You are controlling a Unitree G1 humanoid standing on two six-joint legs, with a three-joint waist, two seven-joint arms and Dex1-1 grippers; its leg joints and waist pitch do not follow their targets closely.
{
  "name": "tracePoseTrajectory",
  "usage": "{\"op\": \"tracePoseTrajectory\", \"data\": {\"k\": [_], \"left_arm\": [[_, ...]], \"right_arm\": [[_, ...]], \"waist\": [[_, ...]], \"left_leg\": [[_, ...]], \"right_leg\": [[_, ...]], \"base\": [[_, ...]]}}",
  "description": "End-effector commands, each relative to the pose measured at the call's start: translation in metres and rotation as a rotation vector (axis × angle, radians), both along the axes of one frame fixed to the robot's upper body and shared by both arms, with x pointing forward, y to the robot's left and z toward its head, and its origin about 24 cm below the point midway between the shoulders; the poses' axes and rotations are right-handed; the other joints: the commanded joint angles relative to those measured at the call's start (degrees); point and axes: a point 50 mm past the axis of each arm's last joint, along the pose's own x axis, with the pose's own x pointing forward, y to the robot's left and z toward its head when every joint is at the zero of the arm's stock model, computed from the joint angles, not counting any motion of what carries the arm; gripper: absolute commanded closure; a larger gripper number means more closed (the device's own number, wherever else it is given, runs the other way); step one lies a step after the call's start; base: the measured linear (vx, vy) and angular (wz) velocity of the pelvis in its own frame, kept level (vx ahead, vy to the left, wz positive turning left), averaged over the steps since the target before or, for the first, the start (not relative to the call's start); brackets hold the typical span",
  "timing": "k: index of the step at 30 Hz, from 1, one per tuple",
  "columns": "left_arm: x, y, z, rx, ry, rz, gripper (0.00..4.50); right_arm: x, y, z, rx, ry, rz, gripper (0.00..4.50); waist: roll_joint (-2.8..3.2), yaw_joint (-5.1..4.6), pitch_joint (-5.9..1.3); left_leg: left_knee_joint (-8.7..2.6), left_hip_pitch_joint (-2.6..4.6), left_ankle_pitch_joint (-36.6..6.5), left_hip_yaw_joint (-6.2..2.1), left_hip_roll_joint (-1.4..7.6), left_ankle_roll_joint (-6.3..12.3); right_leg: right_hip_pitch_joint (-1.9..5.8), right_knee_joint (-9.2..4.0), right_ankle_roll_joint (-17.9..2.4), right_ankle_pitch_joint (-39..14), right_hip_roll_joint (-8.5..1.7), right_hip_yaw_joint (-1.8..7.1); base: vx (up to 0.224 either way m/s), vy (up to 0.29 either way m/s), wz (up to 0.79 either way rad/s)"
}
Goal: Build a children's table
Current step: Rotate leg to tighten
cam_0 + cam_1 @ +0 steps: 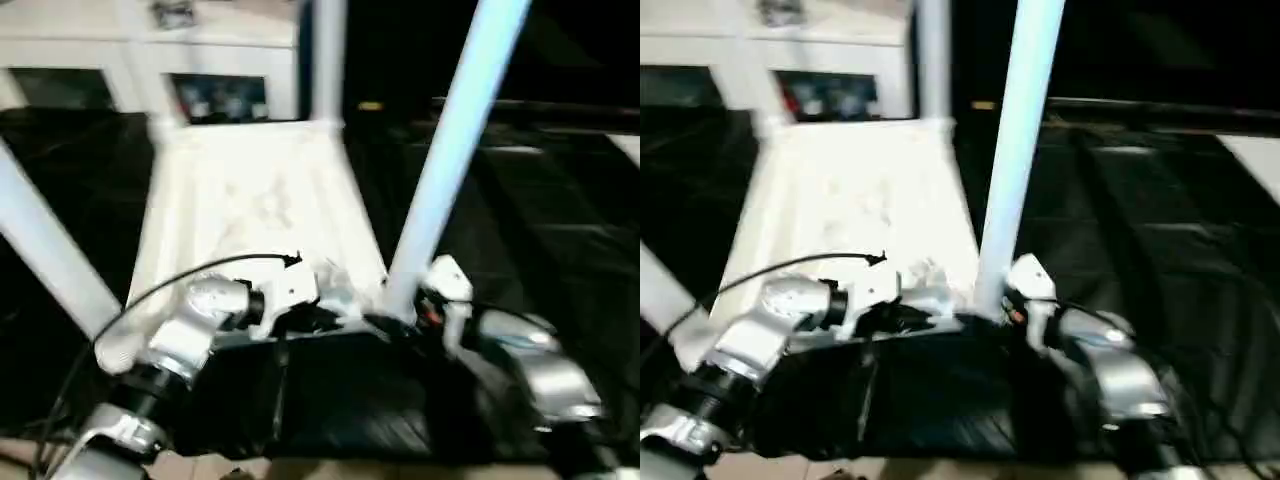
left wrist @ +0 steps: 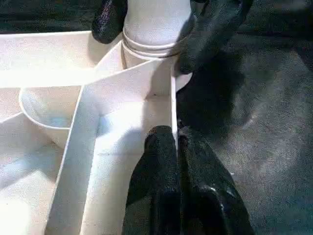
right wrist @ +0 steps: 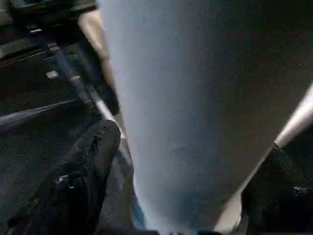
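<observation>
I have the table top lying upside down on the black cloth, ribbed side up, its long axis running straight away from me toward the far wall. Four legs are standing in the corner sockets and point up. The near right leg leans a little to the right as it rises; the near left leg slants up and out to the left. Two more legs stand at the far corners, the far right one close to upright.

My left gripper sits at the near edge of the top, just left of the near right leg. Its jaws are pressed narrow, and the thin rim wall of the top runs into the slit between them, so I read it as pinching that rim. Just beyond its tips is the corner socket with the leg's base seated in it.

My right gripper is at the foot of that same leg. Its jaws are spread wide, one black finger on each side of the tube, the leg between them. I can't tell whether the pads actually press on it.

The black cloth is wrinkled and covers the whole work surface. Behind it stands white shelving with dark openings, and a black cable loops over my left forearm.
</observation>
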Motion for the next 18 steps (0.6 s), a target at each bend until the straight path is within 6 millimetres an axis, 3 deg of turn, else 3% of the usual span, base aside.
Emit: {"op": "tracePoseTrajectory", "data": {"k": [1, 4, 7, 8, 10, 18], "left_arm": [[0.008, -0.008, 0.014, -0.011, -0.054, -0.063, 4.5], [0.012, -0.004, 0.016, -0.003, -0.056, -0.066, 4.5], [0.016, 0.001, 0.017, 0.007, -0.052, -0.067, 4.5], [0.017, 0.002, 0.017, 0.012, -0.051, -0.069, 4.5], [0.017, 0.005, 0.018, 0.019, -0.047, -0.075, 4.5], [0.014, 0.013, 0.015, 0.026, -0.038, -0.081, 4.5]], "right_arm": [[-0.017, 0.02, -0.005, 0.022, 0.064, 0.223, 0.83], [-0.02, 0.021, -0.003, 0.028, 0.073, 0.271, 0.83], [-0.024, 0.022, -0.002, 0.028, 0.085, 0.332, 0.83], [-0.025, 0.023, -0.001, 0.025, 0.085, 0.345, 1.08], [-0.026, 0.023, -0.001, 0.021, 0.088, 0.364, 1.17], [-0.026, 0.027, -0.003, 0.008, 0.095, 0.383, 1.73]], "waist": [[-0.45, 0.23, -3.96], [-0.4, 0.82, -3.95], [-0.14, 1.14, -3.73], [-0.18, 1.21, -3.63], [-0.12, 1.05, -3.57], [-0.56, 1.06, -3.76]], "left_leg": [[-2.62, -0.12, -9.31, 0.41, 0.88, 5.4], [-2.36, 0.07, -10.24, 0.49, 1.0, 5.66], [-2.66, 0.47, -13.86, 0.5, 1.15, 4.21], [-2.79, 0.55, -15.2, 0.48, 1.17, 3.51], [-3.05, 0.35, -17.01, 0.3, 1.17, 2.39], [-2.88, 0.04, -14.01, 0.3, 1.09, 2.76]], "right_leg": [[3.0, -2.53, -14.16, -3.68, -1.63, 2.13], [2.95, -2.24, -15.03, -3.56, -1.65, 2.23], [2.64, -2.85, -14.29, -8.8, -1.65, 2.26], [2.57, -3.01, -13.9, -10.69, -1.67, 2.34], [2.7, -3.16, -12.91, -13.23, -1.76, 2.41], [2.81, -2.87, -12.52, -11.71, -1.87, 2.43]], "base": [[0.0, 0.0, 0.0], [0.0, 0.0, 0.0], [0.0, 0.0, 0.0], [0.0, 0.0, 0.0], [0.0, 0.0, 0.0], [0.0, 0.0, 0.0]]}}
